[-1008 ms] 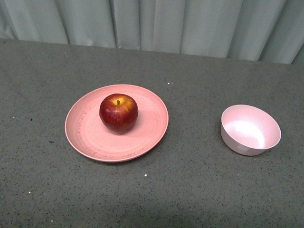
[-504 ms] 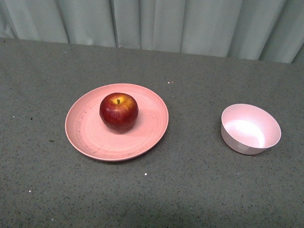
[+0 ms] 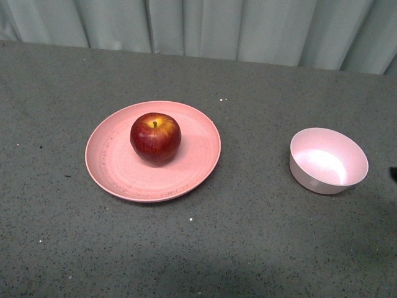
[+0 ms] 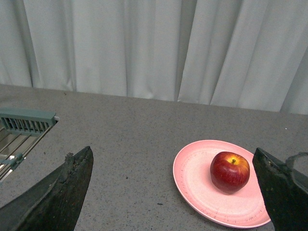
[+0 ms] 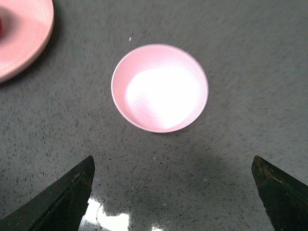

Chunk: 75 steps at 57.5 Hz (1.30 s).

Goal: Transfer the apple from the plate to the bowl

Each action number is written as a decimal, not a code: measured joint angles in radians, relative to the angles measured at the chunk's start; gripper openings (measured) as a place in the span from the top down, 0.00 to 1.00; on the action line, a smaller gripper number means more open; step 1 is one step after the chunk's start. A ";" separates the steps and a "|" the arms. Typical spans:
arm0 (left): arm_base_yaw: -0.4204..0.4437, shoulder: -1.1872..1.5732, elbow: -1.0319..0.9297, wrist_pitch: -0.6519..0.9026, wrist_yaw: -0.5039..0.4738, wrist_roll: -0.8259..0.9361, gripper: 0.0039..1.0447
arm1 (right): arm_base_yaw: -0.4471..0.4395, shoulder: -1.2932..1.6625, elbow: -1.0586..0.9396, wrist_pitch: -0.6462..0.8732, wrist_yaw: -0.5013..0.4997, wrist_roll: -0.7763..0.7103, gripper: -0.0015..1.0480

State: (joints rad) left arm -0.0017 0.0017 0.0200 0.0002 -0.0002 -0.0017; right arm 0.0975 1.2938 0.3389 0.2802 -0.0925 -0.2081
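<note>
The dark red apple (image 3: 155, 138) with a yellow patch round its stem sits upright on the wide salmon-pink plate (image 3: 118, 177) left of the middle. The small pale pink bowl (image 3: 327, 161) stands empty to the right. In the left wrist view the apple (image 4: 229, 171) and the plate (image 4: 192, 178) lie ahead of my open, empty left gripper (image 4: 174, 163). In the right wrist view the bowl (image 5: 160, 88) lies ahead of my open, empty right gripper (image 5: 172, 166), and the plate's rim (image 5: 24, 43) shows at the corner. Neither gripper shows clearly in the front view.
Everything stands on a grey speckled table (image 3: 248, 248) with a pale curtain (image 3: 205, 25) behind it. A grey-green slatted rack (image 4: 24, 125) shows at the table's left side in the left wrist view. A dark sliver (image 3: 393, 174) sits at the front view's right edge.
In the front view the plate, apple and bowl have shifted slightly upward in the picture and the table's far edge with them. A dark sliver has appeared at the right edge.
</note>
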 joint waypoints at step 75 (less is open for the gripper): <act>0.000 0.000 0.000 0.000 0.000 0.000 0.06 | 0.087 0.726 0.575 -0.224 0.004 -0.121 0.99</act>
State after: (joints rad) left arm -0.0017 0.0017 0.0200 0.0002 -0.0002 -0.0017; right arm 0.1841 2.0197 0.9138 0.0563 -0.0883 -0.3290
